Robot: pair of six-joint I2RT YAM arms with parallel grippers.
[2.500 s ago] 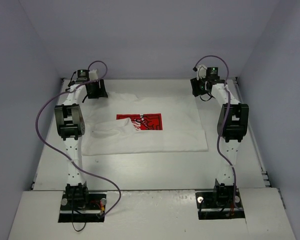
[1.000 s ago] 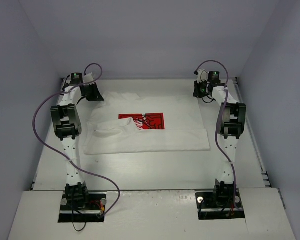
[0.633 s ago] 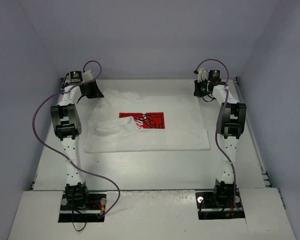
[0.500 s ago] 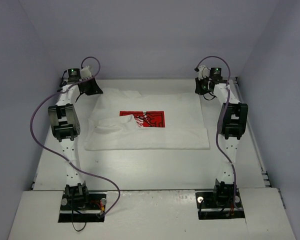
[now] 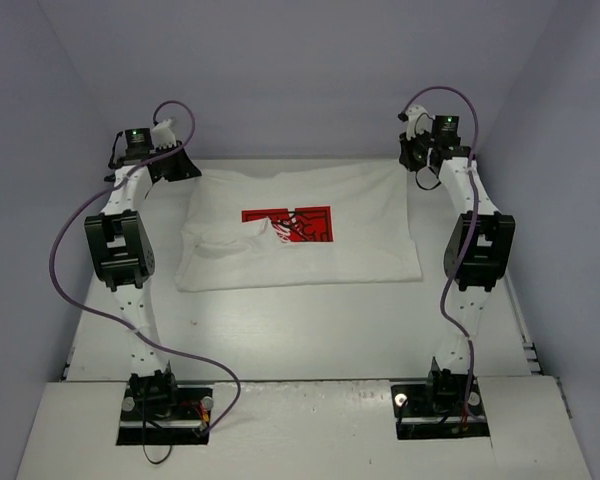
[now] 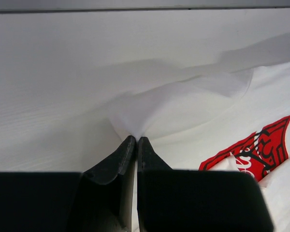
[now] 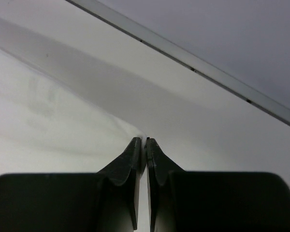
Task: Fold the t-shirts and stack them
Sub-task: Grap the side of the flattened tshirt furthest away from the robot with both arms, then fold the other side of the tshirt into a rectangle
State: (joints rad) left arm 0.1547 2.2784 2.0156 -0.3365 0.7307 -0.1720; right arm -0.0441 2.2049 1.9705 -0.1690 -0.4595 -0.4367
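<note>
A white t-shirt (image 5: pixel 310 255) with a red chest print (image 5: pixel 290 222) lies spread at the far middle of the table (image 5: pixel 310 330). Its far edge is lifted between the two arms. My left gripper (image 5: pixel 192 172) is shut on the far left corner of the t-shirt (image 6: pixel 174 104), pinching a peak of cloth at its tips (image 6: pixel 136 139). At the far right corner my right gripper (image 5: pixel 408 160) is shut on the t-shirt (image 7: pixel 53 121), with cloth caught between the fingertips (image 7: pixel 145 140). A loose fold with a sleeve lies across the shirt's left half (image 5: pixel 230 245).
The enclosure's back wall (image 5: pixel 300 90) stands just behind both grippers, and side walls close in left and right. Purple cables (image 5: pixel 70 250) loop beside each arm. The arm bases (image 5: pixel 160 400) sit at the near edge.
Both grippers have risen and moved outward toward the back wall, lifting and stretching the shirt's far edge. The shirt has slid a little toward the back.
</note>
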